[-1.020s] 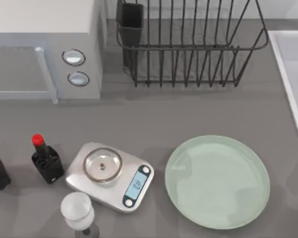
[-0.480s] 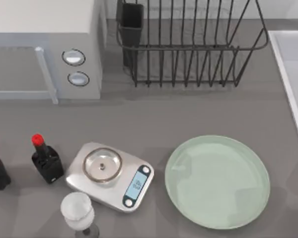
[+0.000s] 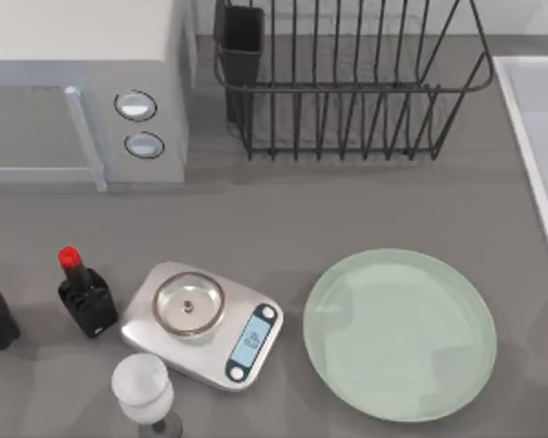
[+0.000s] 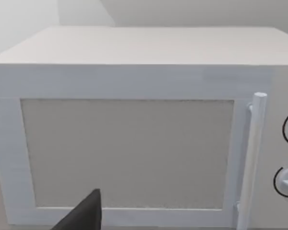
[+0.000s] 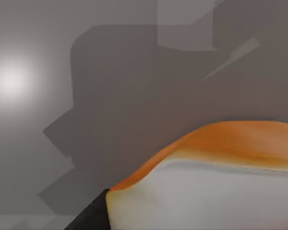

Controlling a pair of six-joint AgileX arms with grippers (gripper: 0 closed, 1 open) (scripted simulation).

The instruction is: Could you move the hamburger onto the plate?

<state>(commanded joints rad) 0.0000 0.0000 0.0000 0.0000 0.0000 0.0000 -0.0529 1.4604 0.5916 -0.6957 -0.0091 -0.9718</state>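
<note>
We stood at a wide, smooth grey table (image 3: 347,205). At its far left sat a big white box-shaped microwave (image 4: 134,134) with a tall handle and two round knobs, and our left wrist view looked straight at its door. A dark tip poked into the edge of that view, but we could not tell whether our left hand was open or shut. Behind the middle of the table stood a black wire dish rack (image 3: 347,82), and a pale sink edge (image 3: 539,146) ran down the right side.

The large round mint-green shiny plate (image 3: 399,334) lay near the front right with nothing on it. Left of it, just beside it, sat a silver kitchen scale (image 3: 201,324) with a small round pan and a little blue screen. Next came a clear stemmed glass (image 3: 144,391) in front of the scale, and a small black bottle with a red cap (image 3: 84,294) on its left.

The small tan-orange hamburger with a pale patch (image 5: 216,177) sat very close in our right wrist view, above the grey table top. We thought our right hand was carrying it, but we could not tell whether that hand was open or shut.

We judged the burger was being carried. Next we would need to bring it over the plate's middle, go down slowly, and let go.
</note>
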